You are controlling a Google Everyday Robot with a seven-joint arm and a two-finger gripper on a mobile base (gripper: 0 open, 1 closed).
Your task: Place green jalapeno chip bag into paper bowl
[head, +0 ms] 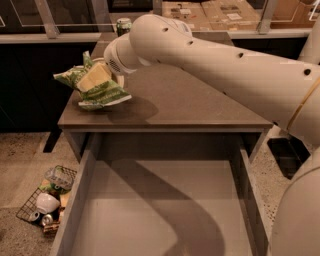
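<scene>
The green jalapeno chip bag (95, 87) is crinkled and tilted at the table's (190, 107) left edge, partly hanging past it. My gripper (100, 75) is at the end of the long white arm that reaches in from the right. It is open at the bag, with one pale finger across the bag's top. The bag casts a shadow on the table to its right. The paper bowl does not show distinctly; if it is there, the bag and the gripper cover it.
A green drink can (123, 25) stands at the table's back edge. A wide open drawer (160, 210) juts out below the table front. A wire basket (47, 200) with a white cup and cans lies on the floor at the left. Cardboard boxes (215, 12) sit behind.
</scene>
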